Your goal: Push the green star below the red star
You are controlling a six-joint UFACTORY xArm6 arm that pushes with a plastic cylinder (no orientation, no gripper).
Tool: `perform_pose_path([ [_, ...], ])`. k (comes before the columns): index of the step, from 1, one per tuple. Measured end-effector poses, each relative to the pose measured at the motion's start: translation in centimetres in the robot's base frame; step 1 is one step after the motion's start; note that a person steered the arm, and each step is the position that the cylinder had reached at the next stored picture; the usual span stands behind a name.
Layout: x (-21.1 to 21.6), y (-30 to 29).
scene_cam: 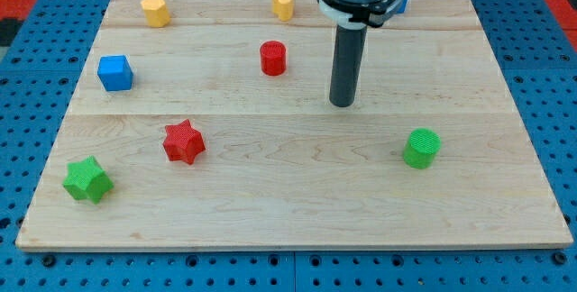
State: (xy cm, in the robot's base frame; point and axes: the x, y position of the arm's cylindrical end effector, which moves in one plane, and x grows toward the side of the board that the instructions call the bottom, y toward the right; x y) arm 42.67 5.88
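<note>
The green star (87,180) lies near the board's bottom left corner. The red star (184,141) lies up and to the right of it, apart from it. My tip (342,104) rests on the board near the middle, far to the right of both stars and touching no block.
A blue cube (114,72) sits at the left. A red cylinder (272,59) is left of the rod. Two yellow blocks (155,10) (283,4) lie along the top edge. A green cylinder (421,148) is at the lower right. A blue block (401,3) is partly hidden behind the arm. The wooden board (288,211) lies on a blue pegboard.
</note>
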Motion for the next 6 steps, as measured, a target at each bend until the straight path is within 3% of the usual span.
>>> perform_pose_path([
  [1,0.3,-2.6],
  [3,0.5,-20.0],
  [4,2.6,-30.4],
  [5,8.5,-35.1],
  [6,11.7,-30.4],
])
